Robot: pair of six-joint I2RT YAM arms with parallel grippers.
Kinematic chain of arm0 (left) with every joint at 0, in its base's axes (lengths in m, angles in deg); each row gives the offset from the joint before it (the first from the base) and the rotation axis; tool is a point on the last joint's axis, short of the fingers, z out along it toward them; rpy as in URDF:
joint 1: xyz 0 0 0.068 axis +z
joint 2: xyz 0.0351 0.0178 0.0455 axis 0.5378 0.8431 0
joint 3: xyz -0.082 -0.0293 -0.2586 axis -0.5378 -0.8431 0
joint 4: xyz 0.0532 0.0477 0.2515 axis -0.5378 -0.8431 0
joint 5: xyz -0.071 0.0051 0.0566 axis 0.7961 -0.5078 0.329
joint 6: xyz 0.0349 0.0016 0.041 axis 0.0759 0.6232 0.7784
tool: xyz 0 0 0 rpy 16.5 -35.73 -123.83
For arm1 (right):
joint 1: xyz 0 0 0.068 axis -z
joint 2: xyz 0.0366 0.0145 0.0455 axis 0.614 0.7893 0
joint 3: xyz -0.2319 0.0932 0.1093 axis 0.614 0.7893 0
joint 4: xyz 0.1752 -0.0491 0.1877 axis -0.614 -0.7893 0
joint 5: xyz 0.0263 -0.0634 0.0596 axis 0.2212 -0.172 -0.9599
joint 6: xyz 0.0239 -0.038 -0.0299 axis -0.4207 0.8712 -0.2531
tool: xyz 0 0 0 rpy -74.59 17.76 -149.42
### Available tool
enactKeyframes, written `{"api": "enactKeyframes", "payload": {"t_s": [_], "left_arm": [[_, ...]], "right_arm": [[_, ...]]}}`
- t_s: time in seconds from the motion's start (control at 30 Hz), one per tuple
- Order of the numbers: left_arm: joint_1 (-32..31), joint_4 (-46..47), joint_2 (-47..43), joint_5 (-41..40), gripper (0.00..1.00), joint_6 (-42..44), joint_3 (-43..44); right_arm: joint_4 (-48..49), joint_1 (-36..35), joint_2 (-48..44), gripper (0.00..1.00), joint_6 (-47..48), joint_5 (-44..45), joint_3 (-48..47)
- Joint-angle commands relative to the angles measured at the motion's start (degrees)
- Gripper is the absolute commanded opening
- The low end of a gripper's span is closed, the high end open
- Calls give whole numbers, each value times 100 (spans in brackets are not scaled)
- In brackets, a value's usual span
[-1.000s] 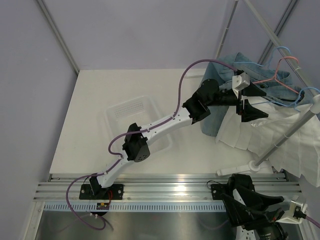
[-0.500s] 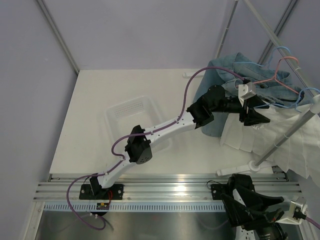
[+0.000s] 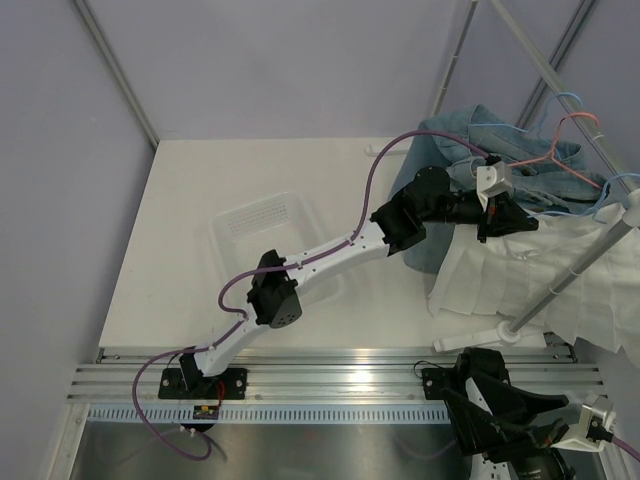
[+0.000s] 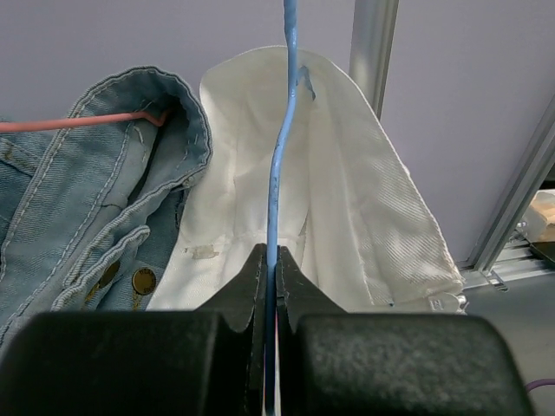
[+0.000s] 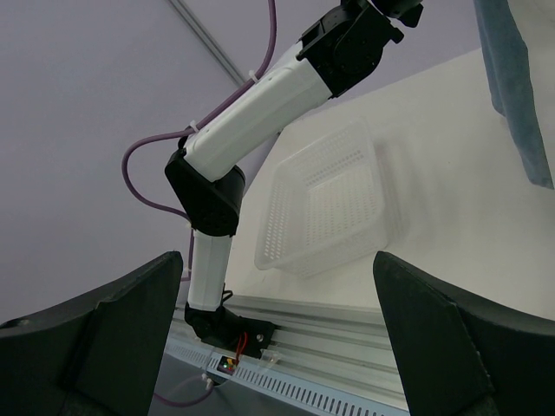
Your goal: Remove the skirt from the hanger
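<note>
**Left gripper closed on the blue hanger wire**

The left gripper is seen closed on the thin wire of the blue hanger, which is pinched between the two black fingers. The white skirt is hung on this hanger, just behind the fingers. In the top view it is spread down at the right side of the table, beside the slanted pole of the rack. A denim garment is hung just to the left of the skirt (on a pink hanger), and the two fabrics are touching. The right gripper is held wide open at the near edge, with nothing between its fingers. A clear plastic basket is placed on the table, partly under the left arm and well apart from the skirt.
</note>
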Motion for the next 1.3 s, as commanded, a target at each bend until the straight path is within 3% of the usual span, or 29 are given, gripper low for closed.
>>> {"api": "enactKeyframes", "payload": {"t_s": [0.0,0.37,0.7,0.9,1.13,1.27], "left_arm": [[-11,285,-551,-260,0,46,149],[121,242,-1061,-462,0,72,176],[367,338,-1421,-155,0,-306,-44],[367,84,-1904,-129,0,9,-834],[411,-934,-2291,-155,0,546,-1231],[525,-920,-2642,-216,0,547,-1791]], "right_arm": [[-1297,62,132,99,77,-133,-53],[-1218,62,106,100,77,-124,61],[-1156,62,97,100,95,-151,105],[-1156,62,150,99,200,-81,114],[-1174,62,299,100,454,77,123],[-1139,62,404,99,596,165,87]]}}
